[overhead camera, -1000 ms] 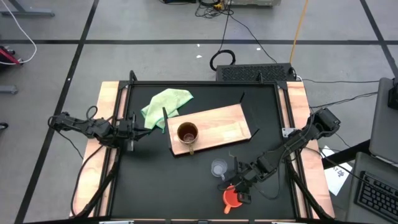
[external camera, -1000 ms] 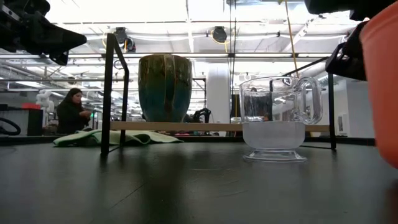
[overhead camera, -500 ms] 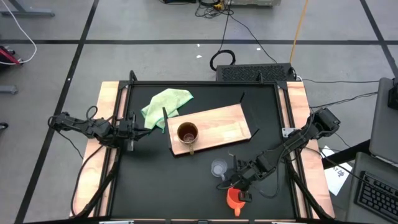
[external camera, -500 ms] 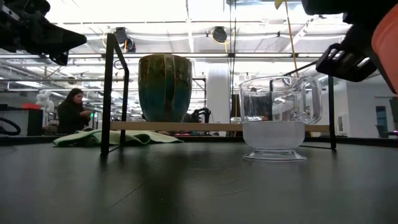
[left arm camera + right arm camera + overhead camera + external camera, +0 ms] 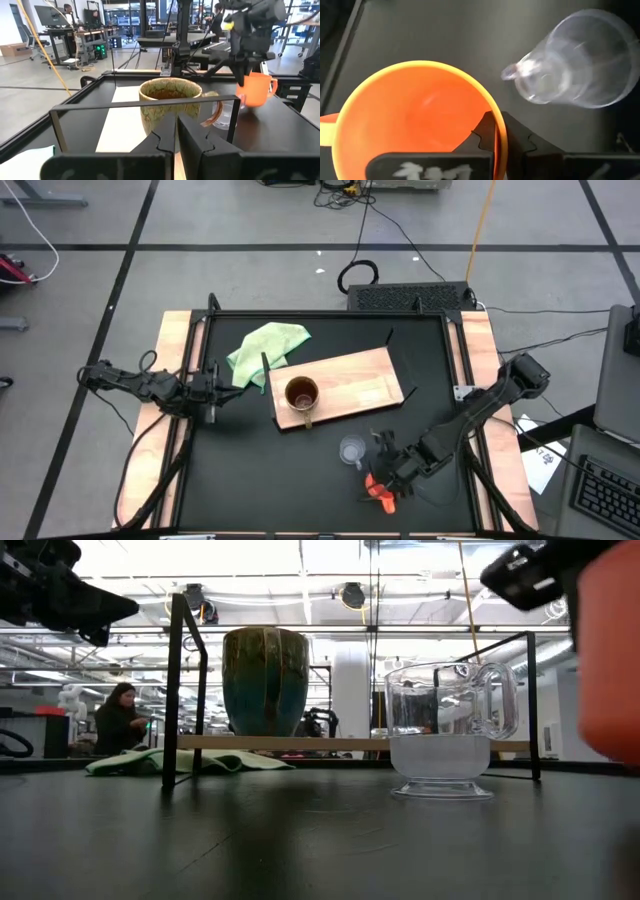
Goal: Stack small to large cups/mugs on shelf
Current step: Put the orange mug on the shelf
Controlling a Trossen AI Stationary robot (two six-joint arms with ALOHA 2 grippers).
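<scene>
The main risk is the mid-sized orange plastic cup [image 5: 415,120] slipping, since the right pincer [image 5: 497,132] grips only its thin rim wall, or knocking the small clear glass cup [image 5: 351,450] just beside it. The right pincer is clamped on that rim, near the desk's front edge. The large brown glazed mug [image 5: 301,395] stands on the light-wood shelf board [image 5: 365,380]. The left pincer [image 5: 176,131], fingers together, waits at the left edge.

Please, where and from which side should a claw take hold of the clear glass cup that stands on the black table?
Probably the rim, from straight above. The clear glass cup stands upright and apart from the brown mug, its mouth open to the top. One finger inside and one outside the wall, away from its handle, likely suits its round shape.
</scene>
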